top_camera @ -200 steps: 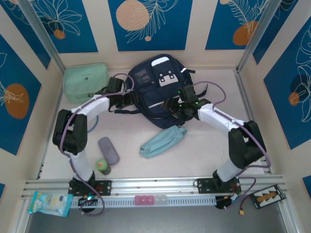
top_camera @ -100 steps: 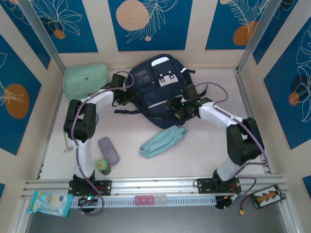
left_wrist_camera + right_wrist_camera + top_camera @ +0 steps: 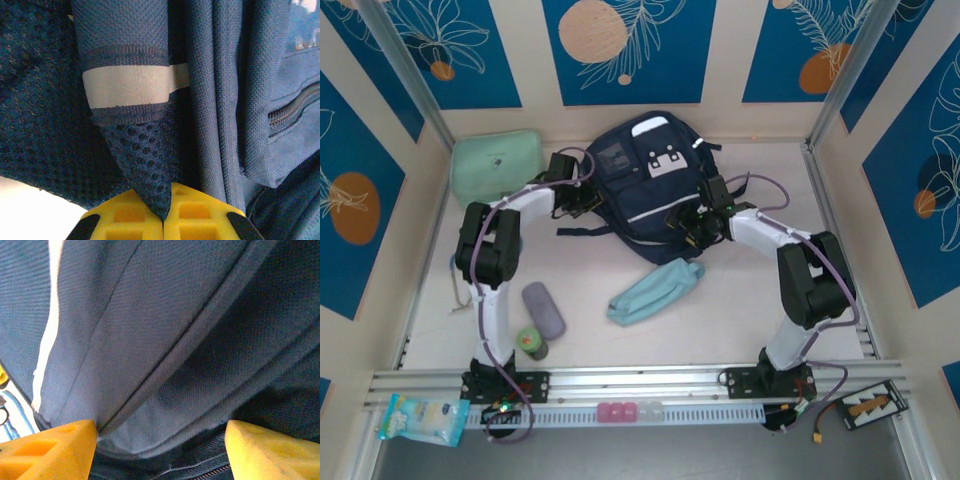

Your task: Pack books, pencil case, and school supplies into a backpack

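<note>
The navy backpack (image 3: pixel 645 185) lies at the back middle of the table, white patches up. My left gripper (image 3: pixel 582 200) is at its left side, shut on a dark blue mesh flap (image 3: pixel 140 160) with a white stripe; the yellow fingertips (image 3: pixel 130 215) meet on the flap's tip. My right gripper (image 3: pixel 685 225) is pressed against the backpack's lower right edge, open wide, with a fold of backpack fabric (image 3: pixel 150 340) lying between its fingers (image 3: pixel 50 452). The light-blue pencil case (image 3: pixel 655 290) lies in front of the backpack. The greyish-purple school supplies case (image 3: pixel 543 310) lies at the front left. The books are out of view.
A mint-green bag (image 3: pixel 497 165) sits at the back left, close to my left arm. A small green bottle (image 3: pixel 530 342) stands just in front of the purple case. A metal rail (image 3: pixel 640 380) runs along the near edge. Patterned walls enclose three sides.
My left gripper has reached the backpack's left side and closed on the mesh flap, with its elbow drawn in. My right gripper has shifted slightly to the right along the backpack's edge.
</note>
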Robot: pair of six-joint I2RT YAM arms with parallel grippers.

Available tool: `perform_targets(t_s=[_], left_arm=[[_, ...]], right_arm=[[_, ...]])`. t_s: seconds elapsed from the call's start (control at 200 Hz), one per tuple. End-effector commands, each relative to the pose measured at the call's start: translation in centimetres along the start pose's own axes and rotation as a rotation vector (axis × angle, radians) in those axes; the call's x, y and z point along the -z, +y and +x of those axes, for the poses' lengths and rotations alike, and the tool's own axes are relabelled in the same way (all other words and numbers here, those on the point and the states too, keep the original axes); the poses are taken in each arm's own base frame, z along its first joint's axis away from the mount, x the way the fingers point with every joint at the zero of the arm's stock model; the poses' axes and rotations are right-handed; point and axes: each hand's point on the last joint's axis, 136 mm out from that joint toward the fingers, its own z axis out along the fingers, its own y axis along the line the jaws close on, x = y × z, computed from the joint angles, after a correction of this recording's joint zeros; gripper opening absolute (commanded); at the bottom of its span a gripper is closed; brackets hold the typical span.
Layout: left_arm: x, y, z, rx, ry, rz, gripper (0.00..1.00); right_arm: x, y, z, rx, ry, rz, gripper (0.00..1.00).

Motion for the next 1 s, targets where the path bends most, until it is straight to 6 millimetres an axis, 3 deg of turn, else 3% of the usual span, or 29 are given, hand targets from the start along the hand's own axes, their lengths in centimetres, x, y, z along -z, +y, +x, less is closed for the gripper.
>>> perform_targets(t_s=[0.0, 0.18, 0.285, 0.395, 0.5, 0.605, 0.715, 0.9, 0.995], left_arm=[[2.9, -3.3, -0.6, 0.012, -0.042, 0.117, 0.00], [4.7, -6.8, 0.2, 0.081, -0.045, 0.257, 0.00], [4.9, -8.6, 1.6, 0.108, -0.025, 0.303, 0.00], [4.9, -9.9, 3.0, 0.126, -0.017, 0.323, 0.00], [4.9, -11.0, 4.0, 0.141, -0.026, 0.321, 0.00], [4.9, -12.3, 4.7, 0.159, -0.042, 0.327, 0.00], [5.0, -13.7, 5.5, 0.168, -0.059, 0.336, 0.00], [4.8, -15.6, 7.1, 0.184, -0.057, 0.361, 0.00], [4.5, -16.2, 7.8, 0.189, -0.044, 0.370, 0.00]], right_arm=[[-1.6, -1.6, -2.5, 0.040, -0.027, 0.016, 0.69], [-3.4, -0.7, -8.2, 0.137, -0.088, -0.048, 0.67], [-3.2, -0.3, -11.1, 0.189, -0.119, -0.054, 0.66], [-1.0, -0.1, -12.3, 0.236, -0.149, -0.031, 0.66], [2.9, -0.3, -12.3, 0.285, -0.197, 0.048, 0.67], [6.6, -1.5, -10.9, 0.311, -0.231, 0.175, 0.67], [9.0, -2.1, -7.8, 0.355, -0.230, 0.291, 0.67], [10.9, 0.6, -1.3, 0.445, -0.212, 0.314, 0.64], [10.4, 3.2, 2.4, 0.471, -0.184, 0.227, 0.56]])
